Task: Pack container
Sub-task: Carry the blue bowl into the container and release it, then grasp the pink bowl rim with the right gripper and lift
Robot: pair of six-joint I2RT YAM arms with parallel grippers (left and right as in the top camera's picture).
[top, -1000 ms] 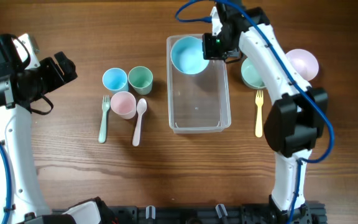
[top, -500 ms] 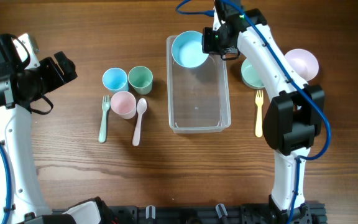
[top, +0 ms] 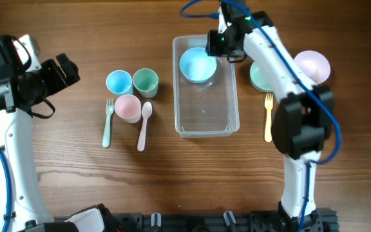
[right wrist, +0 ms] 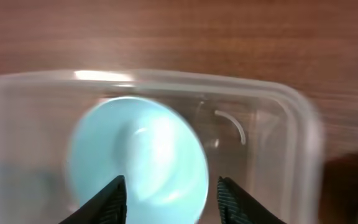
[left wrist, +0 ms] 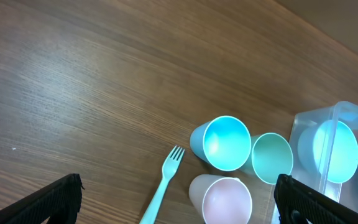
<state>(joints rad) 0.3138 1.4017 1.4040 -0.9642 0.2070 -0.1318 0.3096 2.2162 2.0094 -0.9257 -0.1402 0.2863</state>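
Note:
The clear rectangular container stands at the table's centre. A light blue bowl lies inside its far end, seen from above in the right wrist view within the container's rim. My right gripper is open just above the bowl's far right edge, its fingers spread and apart from the bowl. My left gripper is open and empty at the far left, its fingers wide above bare table, left of the cups.
Left of the container stand a blue cup, a green cup and a pink cup, with a green fork and a pale spoon. On the right are a green bowl, a pink bowl and a yellow fork.
The blue bowl went from tilted over the container's far rim to lying flat inside the container. My right gripper let go of it. The left arm has not moved.

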